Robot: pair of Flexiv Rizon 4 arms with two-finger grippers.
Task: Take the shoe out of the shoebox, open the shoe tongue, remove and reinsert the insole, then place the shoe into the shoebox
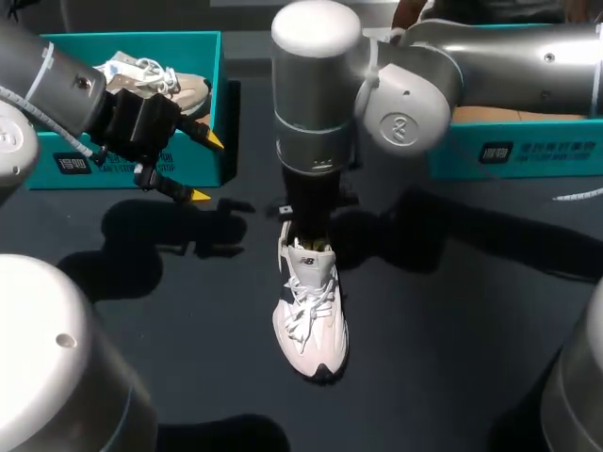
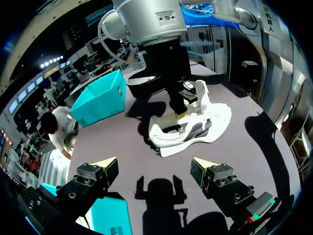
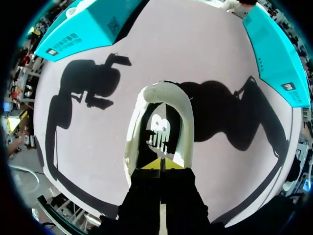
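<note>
Dark table [image 1: 452, 320]. Teal shoebox [image 1: 179, 47] sat far left, second shoe [image 1: 155, 80] inside. Your white shoe [image 1: 311, 315] stood upright mid-table, toe toward the robot. Your right gripper [image 3: 161, 164] had its tips pressed together inside the collar. Left gripper [image 1: 207, 168] hung wide apart beside the shoebox.

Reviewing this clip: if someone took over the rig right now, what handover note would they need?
Left gripper: open, empty, beside the left shoebox, which holds a second shoe.
Right gripper: tips together, down in the mouth of the white shoe; whether it pinches anything is hidden.
The shoe stands on the table, with the insole inside.
Done: shoe out of the box.
Left: insole out and back in, shoe returned to the box. How far the tongue is open is unclear.
</note>
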